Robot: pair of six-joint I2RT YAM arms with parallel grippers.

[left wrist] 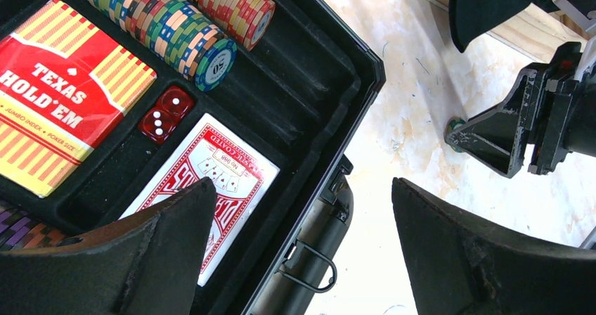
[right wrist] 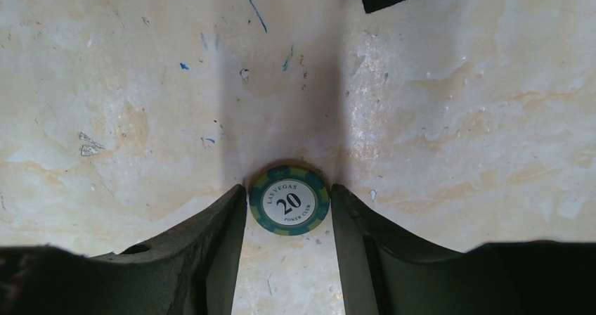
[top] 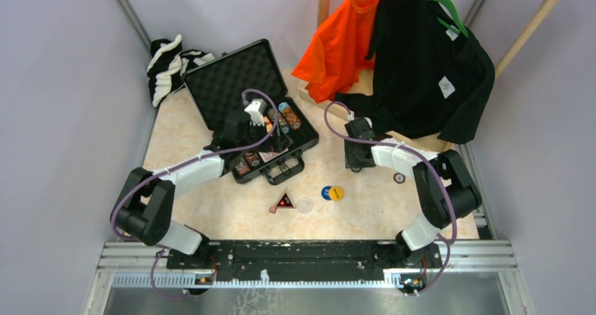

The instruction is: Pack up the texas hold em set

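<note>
**One loose chip under the right tool**

One green chip [right wrist: 289,201] marked 20 lies flat on the table [right wrist: 126,83]. The right tool [right wrist: 288,188] stands over it, with one jaw at 9 o'clock of its rim and the other at 3 o'clock. The jaws sit against the rim or just shy of it; whether they pinch it I cannot tell.

The left tool [left wrist: 302,188] hangs released, jaws wide, above the open briefcase [top: 228,83]. The case lies at 10 o'clock on the table and holds chip rows [left wrist: 162,20] and the red card deck [left wrist: 211,181].

At 6 o'clock of the case, loose on the table, lie the triangle [top: 282,202], a clear disc [top: 305,204] and the blue and yellow discs [top: 332,193].

The step in hand looks like picking up the stray chip. The next move calls for a firm squeeze on that thin rim and a clean lift. A carry toward 9 o'clock would then bring it to the case's chip slot.
</note>
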